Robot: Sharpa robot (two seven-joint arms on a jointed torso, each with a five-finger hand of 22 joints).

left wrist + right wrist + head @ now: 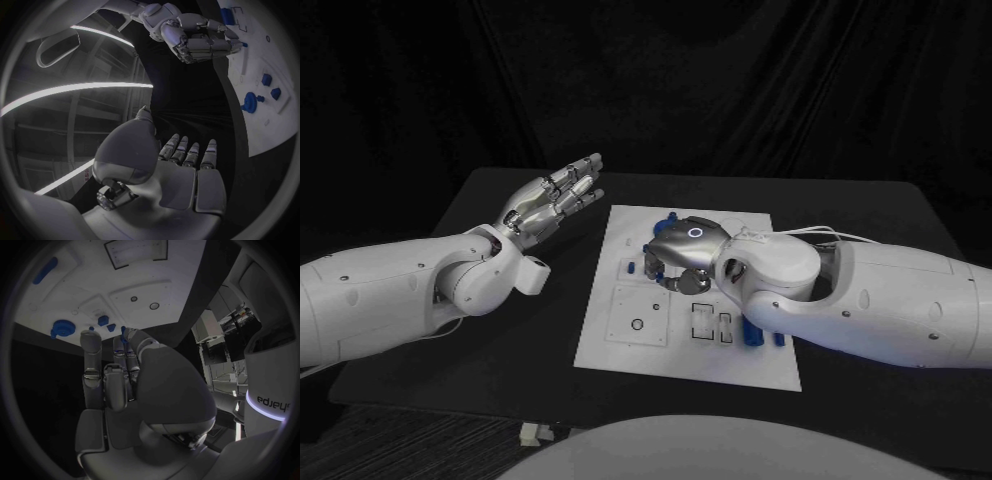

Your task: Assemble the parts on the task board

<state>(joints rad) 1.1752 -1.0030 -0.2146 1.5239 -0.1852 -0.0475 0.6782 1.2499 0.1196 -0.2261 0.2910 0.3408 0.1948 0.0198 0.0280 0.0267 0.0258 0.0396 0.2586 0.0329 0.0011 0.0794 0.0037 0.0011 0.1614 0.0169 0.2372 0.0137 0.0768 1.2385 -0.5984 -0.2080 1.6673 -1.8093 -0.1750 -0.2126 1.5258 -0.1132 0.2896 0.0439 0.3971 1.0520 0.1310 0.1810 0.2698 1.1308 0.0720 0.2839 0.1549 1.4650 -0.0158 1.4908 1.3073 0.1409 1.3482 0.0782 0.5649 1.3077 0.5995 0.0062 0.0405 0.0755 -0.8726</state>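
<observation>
One task board (pixel 635 345) — two hands, left hand (pixel 557 199) and right hand (pixel 687 248).

Left hand (pixel 554 201): raised, fingers extended and apart, nothing held | Right hand (pixel 681 250): fingers curled downward, grasp not determinable.

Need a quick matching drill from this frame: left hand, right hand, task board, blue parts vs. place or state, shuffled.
Things:
1. left hand
2. right hand
3. task board
4. round blue part

States or places:
A. white plate lying flat on the black table
B. over the board, fingers curled down
C. lying on the board
D. off the board's side, fingers extended, holding nothing

Pairs: 1-D, 2-B, 3-A, 4-C
</observation>
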